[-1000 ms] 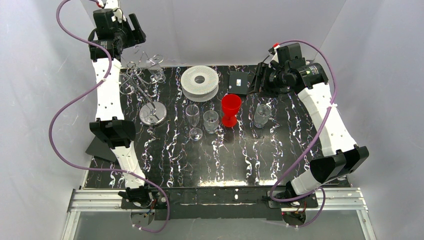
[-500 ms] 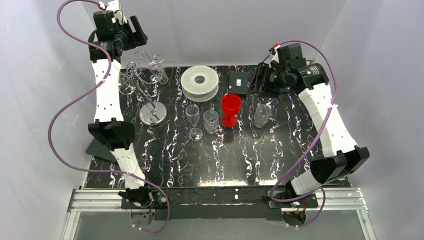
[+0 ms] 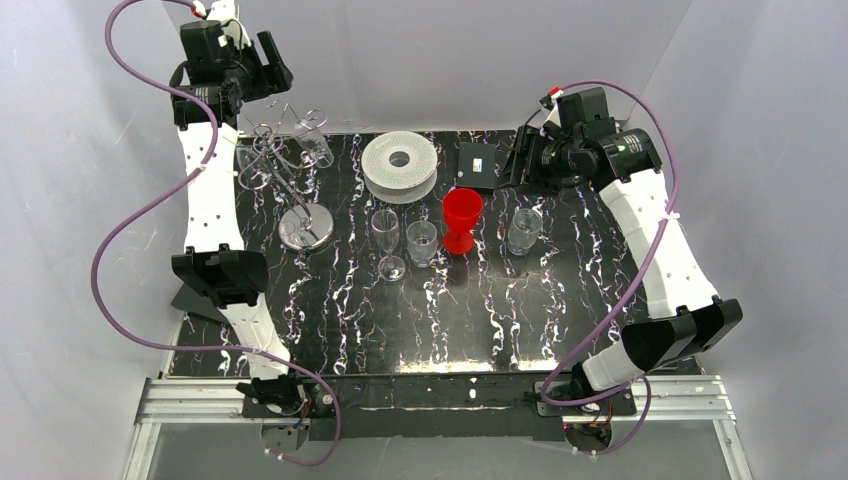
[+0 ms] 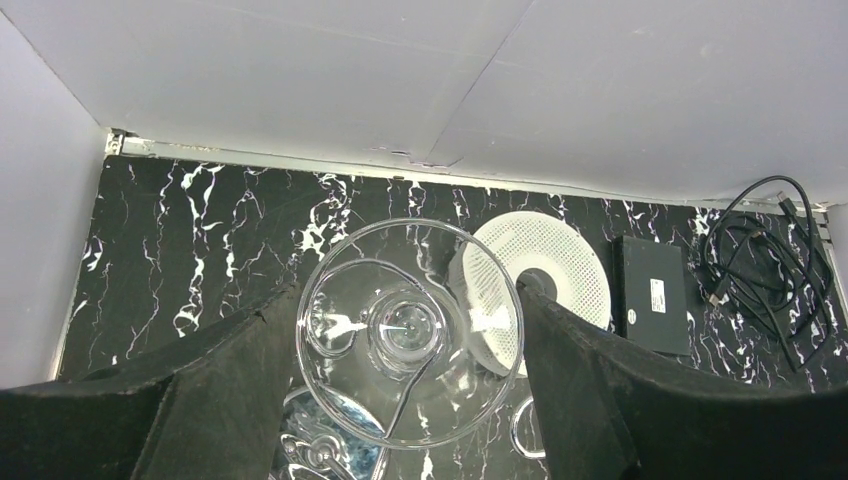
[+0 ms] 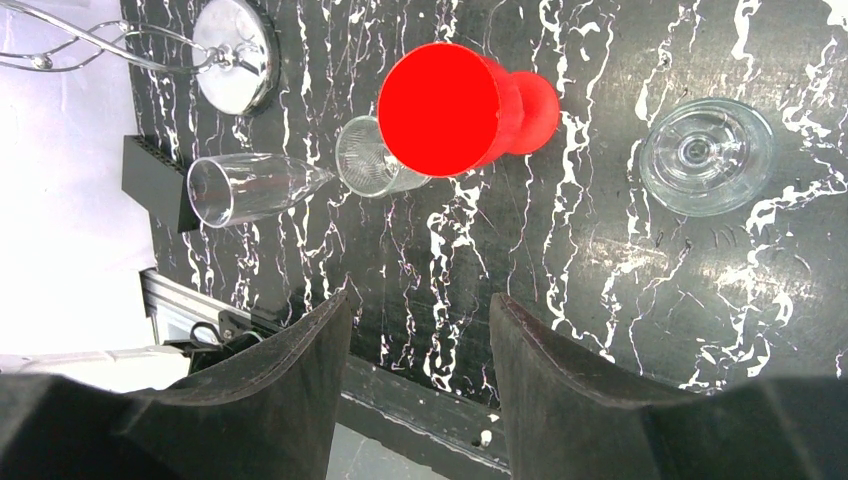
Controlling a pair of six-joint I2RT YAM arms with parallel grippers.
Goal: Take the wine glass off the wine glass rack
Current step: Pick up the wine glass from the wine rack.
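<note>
Lift-off step, I judge; my left gripper (image 4: 405, 400) jaws spread around wine glass (image 4: 408, 332), contact unclear; glass hangs high at back of wine glass rack (image 3: 306, 228); next: clear wire arm slowly; right gripper (image 5: 420, 380) jaws spread, empty.

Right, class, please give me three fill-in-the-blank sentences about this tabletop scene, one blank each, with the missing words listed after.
1. The opaque plastic goblet standing mid-table is coloured ____.
2. The clear wine glass sits between the jaws of the ____ gripper.
3. The thin silver wire rack stands on a round chrome ____.
4. The right gripper holds ____ between its jaws.

Missing words: red; left; base; nothing
</note>
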